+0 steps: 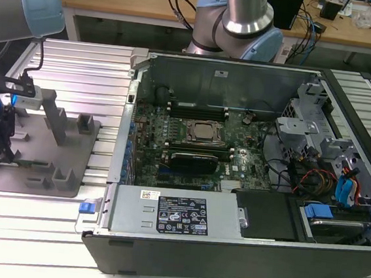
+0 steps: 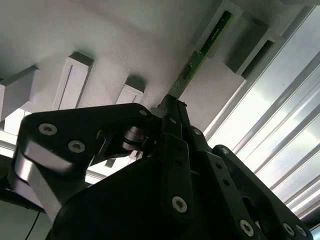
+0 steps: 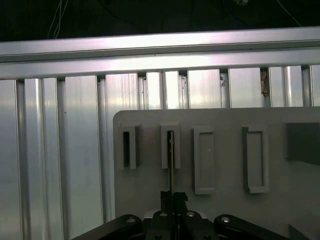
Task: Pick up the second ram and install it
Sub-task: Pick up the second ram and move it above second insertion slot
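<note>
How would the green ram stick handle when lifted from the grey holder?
Probably stiff: the second ram runs straight from the gripper to its slot. Likely light, being so thin edge-on in the first wrist view. Gripped at one end, it might pivot or snag on the grey holder.

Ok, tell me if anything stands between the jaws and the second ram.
Nothing visible does. In the second wrist view the gripper has its jaws closed on the near end of the second ram, whose far end sits in a slot of the gray holder.
</note>
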`<state>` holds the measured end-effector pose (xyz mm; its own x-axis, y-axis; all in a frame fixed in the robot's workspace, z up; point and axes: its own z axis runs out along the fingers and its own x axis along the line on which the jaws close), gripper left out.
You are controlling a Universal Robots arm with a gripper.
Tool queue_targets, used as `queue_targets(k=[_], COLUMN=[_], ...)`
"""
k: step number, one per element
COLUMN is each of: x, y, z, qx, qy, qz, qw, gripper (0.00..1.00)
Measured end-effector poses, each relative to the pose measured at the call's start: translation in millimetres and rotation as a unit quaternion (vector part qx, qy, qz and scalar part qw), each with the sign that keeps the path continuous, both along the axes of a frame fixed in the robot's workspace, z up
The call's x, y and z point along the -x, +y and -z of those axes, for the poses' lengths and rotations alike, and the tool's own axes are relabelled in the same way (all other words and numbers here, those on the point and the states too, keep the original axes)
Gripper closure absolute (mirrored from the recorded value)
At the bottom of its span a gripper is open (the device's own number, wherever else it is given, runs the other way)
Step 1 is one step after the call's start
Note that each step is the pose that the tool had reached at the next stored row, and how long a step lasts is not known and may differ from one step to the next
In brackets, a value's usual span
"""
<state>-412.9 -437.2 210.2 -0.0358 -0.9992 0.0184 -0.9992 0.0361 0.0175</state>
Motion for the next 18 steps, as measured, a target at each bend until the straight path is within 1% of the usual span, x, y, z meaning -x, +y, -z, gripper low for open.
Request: queue_targets(k=[2, 13, 16, 17, 18], x=[0.0, 0.0, 0.0, 0.0, 0.0], y=[0.0, 0.0, 0.0, 0.0, 0.0], z=[0.0, -1.3, -7.2, -13.0, -20.7], qx=[0.0000, 0.0000, 0.0000, 0.0000, 0.0000], qy=[0.0000, -0.0001, 0.0000, -0.0001, 0.0000], qz=[-0.008, -0.009, -0.009, -0.009, -0.009], qw=[1.0000, 1.0000, 1.0000, 1.0000, 1.0000], gripper=[0.90, 0.91, 0.91, 0.91, 0.91])
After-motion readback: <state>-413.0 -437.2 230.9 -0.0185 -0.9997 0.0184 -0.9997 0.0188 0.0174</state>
